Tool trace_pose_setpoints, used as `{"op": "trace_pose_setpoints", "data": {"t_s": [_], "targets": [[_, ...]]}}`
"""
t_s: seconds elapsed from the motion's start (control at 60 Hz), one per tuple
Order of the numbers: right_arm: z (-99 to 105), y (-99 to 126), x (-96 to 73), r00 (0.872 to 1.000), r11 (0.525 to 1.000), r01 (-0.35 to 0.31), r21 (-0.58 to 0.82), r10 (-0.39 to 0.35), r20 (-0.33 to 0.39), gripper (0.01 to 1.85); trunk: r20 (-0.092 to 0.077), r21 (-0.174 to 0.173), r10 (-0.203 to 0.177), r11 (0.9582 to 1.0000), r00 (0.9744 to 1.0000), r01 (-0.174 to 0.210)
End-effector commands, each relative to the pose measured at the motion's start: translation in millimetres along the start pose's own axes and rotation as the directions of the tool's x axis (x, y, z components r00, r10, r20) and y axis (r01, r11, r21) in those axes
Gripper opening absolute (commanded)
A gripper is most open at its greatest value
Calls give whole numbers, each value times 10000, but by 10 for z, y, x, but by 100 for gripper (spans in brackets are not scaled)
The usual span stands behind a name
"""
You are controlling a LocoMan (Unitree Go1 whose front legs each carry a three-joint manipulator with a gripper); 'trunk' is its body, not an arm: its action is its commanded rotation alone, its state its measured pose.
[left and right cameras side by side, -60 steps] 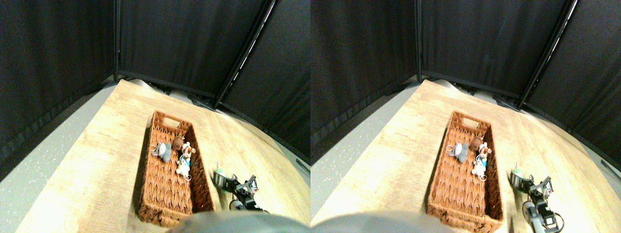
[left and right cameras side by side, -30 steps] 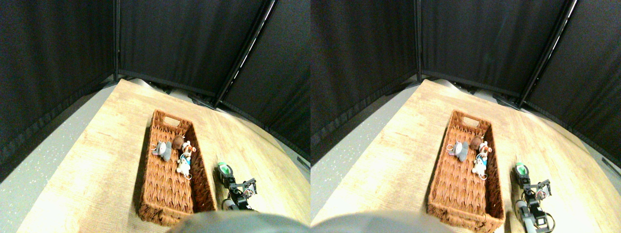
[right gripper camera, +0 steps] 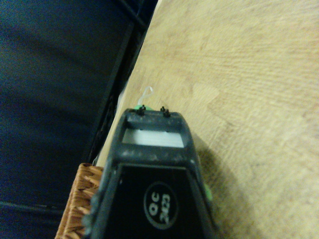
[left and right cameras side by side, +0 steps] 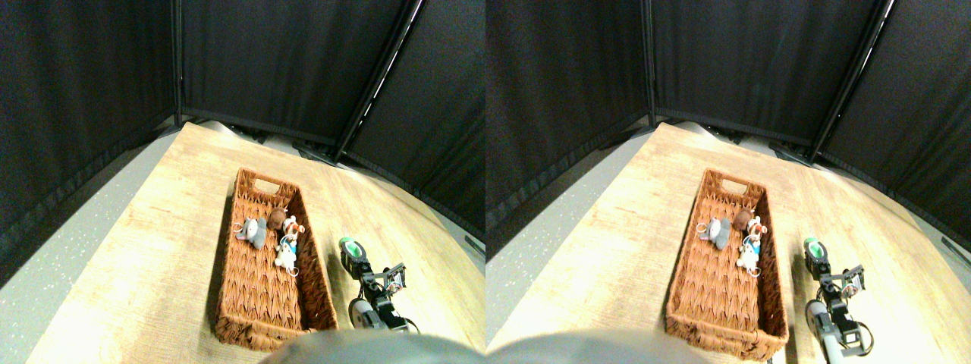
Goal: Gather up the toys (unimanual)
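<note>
The right gripper (left and right cameras side by side: 351,254) hung just beside the long right wall of the wicker basket (left and right cameras side by side: 227,254), above the wooden table (left and right cameras side by side: 136,258), clenched on a mint green toy (left and right cameras side by side: 348,244) that showed at its tip. In the wrist view only slivers of green (right gripper camera: 138,106) and a pale tag or ring peeked past the dark jaw, so how deep the grasp sat was unclear. Three toys already lay in the basket: a grey one (left and right cameras side by side: 253,233), a brown one (left and right cameras side by side: 276,221) and a white-with-blue one (left and right cameras side by side: 287,254), close together toward the far half. Handling looked easy: small plush, light, soft, squashy, nothing to break. Fabric gives under pinch and could slip if caught by an edge only; the body middle seemed the best hold, not the ring or loop, which would let it swing. The toy was outside the basket and not yet over it.
</note>
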Motion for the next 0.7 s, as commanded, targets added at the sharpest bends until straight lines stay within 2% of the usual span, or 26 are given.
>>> {"op": "trace_pose_setpoints", "data": {"t_s": [0.017, 0.083, 0.133, 0.2, 0.233, 0.283, 0.35, 0.417, 0.5, 0.567, 0.633, 0.7], "targets": [[-2, 319, 13, 9949, 9948, -1007, 140, 1007, -1, 9, -98, -259, 136, 9996, 9999, -139], [-44, 452, 16, 9913, 9915, -1295, 133, 1298, -205, 8, -83, -303, 157, 9994, 9998, -160], [-81, 588, 21, 9836, 9861, -1656, -121, 1642, -743, 7, -10, -353, 180, 9992, 9998, -180], [-120, 708, 16, 9841, 9882, -1531, 29, 1528, -904, 13, 51, -439, 203, 9988, 9998, -200], [-134, 768, 15, 9825, 9873, -1586, 44, 1583, -984, 10, 86, -470, 208, 9987, 9997, -204], [-148, 822, 20, 9772, 9839, -1787, -13, 1774, -1168, 8, 145, -543, 230, 9983, 9996, -221], [-164, 942, 16, 9667, 9711, -2247, -802, 2119, -1432, 14, 207, -630, 247, 9977, 9995, -234], [-181, 1025, 2, 9658, 9738, -2186, -626, 2068, -1567, 11, 256, -719, 265, 9971, 9993, -246], [-208, 1117, -10, 9619, 9719, -2245, -705, 2094, -1761, 19, 345, -853, 297, 9960, 9990, -267], [-266, 1222, -56, 9513, 9692, -2405, -531, 2246, -2110, 21, 408, -955, 319, 9950, 9987, -279], [-317, 1299, -91, 9474, 9668, -2494, -552, 2318, -2209, 14, 495, -1071, 350, 9938, 9982, -296], [-366, 1353, -100, 9356, 9586, -2759, -701, 2511, -2483, 13, 590, -1215, 392, 9921, 9975, -318]]}}
